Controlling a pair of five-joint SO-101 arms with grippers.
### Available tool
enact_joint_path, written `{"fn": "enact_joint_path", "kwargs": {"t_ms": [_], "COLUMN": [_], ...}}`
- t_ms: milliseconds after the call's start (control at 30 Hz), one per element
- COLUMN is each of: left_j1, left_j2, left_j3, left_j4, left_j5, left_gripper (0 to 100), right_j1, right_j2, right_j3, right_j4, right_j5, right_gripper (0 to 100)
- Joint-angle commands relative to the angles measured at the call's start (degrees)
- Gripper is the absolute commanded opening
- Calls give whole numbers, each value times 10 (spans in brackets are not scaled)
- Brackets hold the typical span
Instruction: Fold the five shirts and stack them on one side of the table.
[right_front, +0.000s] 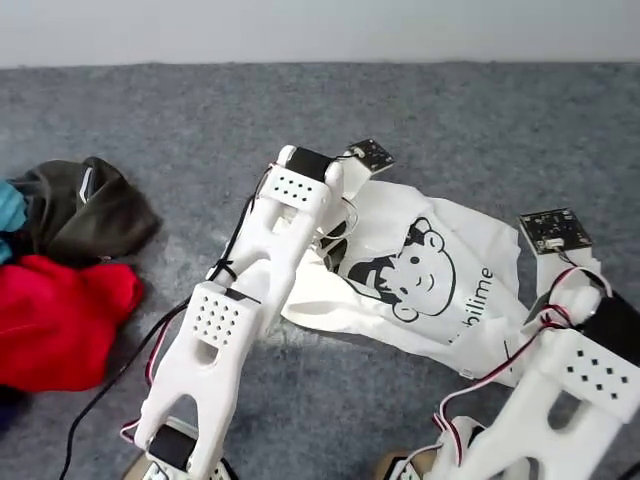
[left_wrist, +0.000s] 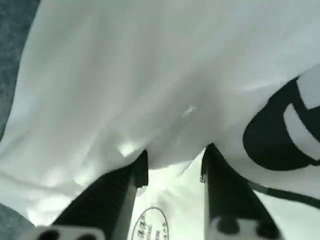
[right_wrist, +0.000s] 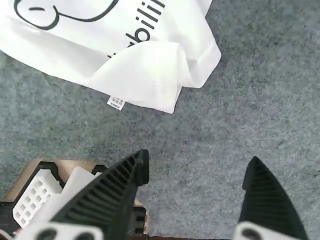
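A white shirt with a black cartoon face print (right_front: 420, 270) lies crumpled and partly spread on the grey carpeted table. My left gripper (left_wrist: 175, 162) is open at the shirt's near-left part, its fingertips against a raised fold of the white shirt (left_wrist: 150, 75), with a neck label visible between them. In the high view the left arm (right_front: 260, 270) leans over that edge. My right gripper (right_wrist: 197, 170) hangs open over bare carpet, just short of the white shirt's folded corner (right_wrist: 150, 75) and its small tag (right_wrist: 116, 102). Nothing is between its fingers.
A red shirt (right_front: 55, 320), a dark olive shirt (right_front: 85, 210) and a bit of teal cloth (right_front: 8, 210) are piled at the table's left edge. The right arm's base on a wooden plate (right_wrist: 30, 180) sits close under the right gripper. Bare carpet stretches along the far side.
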Motion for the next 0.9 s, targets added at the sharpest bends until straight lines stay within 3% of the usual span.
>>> {"fn": "enact_joint_path", "kwargs": {"t_ms": [0,300,600,867], "left_j1": [-14,-13,-4,5], "left_j2": [3,1,-62,-254], "left_j3": [-19,-62,-100,51], "left_j4": [-2,23,25,25], "left_j5": [-1,-4,-3,-4], "left_gripper": [148,55,21,15], "right_j1": [2,2,2,2], "right_j2": [-10,-7,-7,-7], "right_j3": [-6,-6,-6,-6], "right_j4": [14,4,0,-16], "right_j5": [-2,-2,-2,-2], "right_gripper": [310,310,310,309]}}
